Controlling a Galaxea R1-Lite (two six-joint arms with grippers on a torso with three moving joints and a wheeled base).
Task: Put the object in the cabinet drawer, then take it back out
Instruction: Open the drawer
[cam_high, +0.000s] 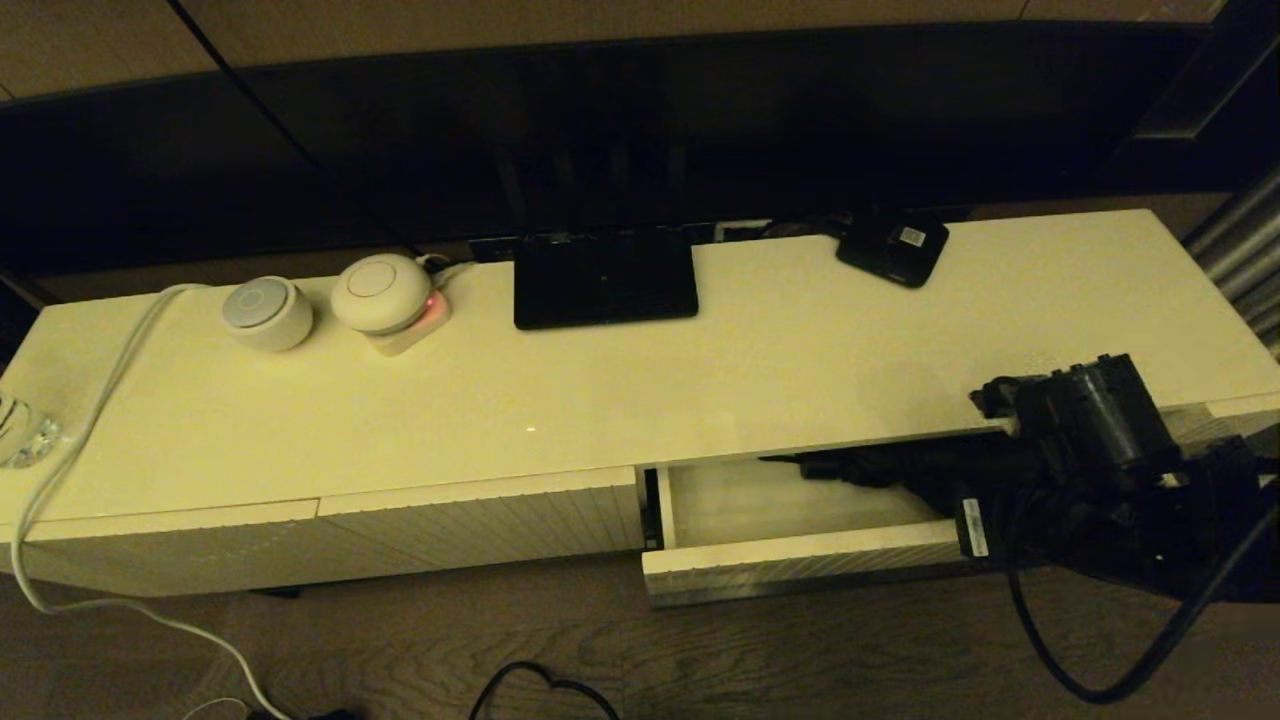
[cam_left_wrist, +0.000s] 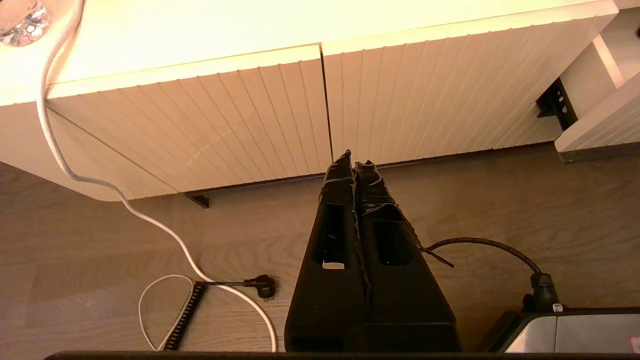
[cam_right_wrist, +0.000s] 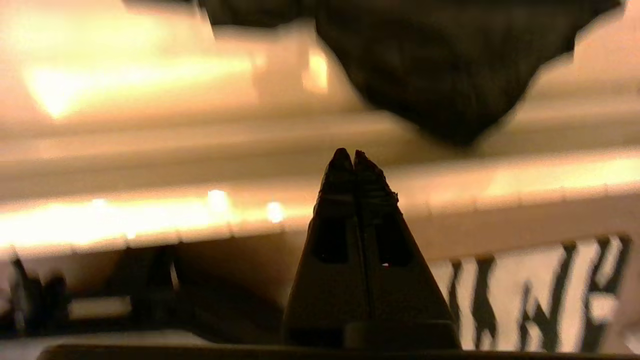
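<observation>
The right gripper (cam_right_wrist: 354, 152) was seen with jaws pressed together, empty. The black baggy-fabric folding umbrella (cam_right_wrist: 440, 65) lay just beyond them, inside the opened cream-white ribbed cabinet drawer (cam_high: 800, 562). The left gripper (cam_left_wrist: 354, 162) was held with jaws closed before the ribbed cream panels (cam_left_wrist: 250, 115).

umbrella (cam_high: 880, 468) in drawer (cam_high: 800, 560) (pulled out), right of ribbed panels (cam_high: 480, 525); right tool (cam_right_wrist: 354, 156) nearby.

Two round speakers (cam_high: 320, 300), perhaps; white cable (cam_high: 90, 400).

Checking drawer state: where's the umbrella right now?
Head view: the umbrella lies inside the open drawer on the robot's right, under the cabinet top, with the right gripper beside it.
</observation>
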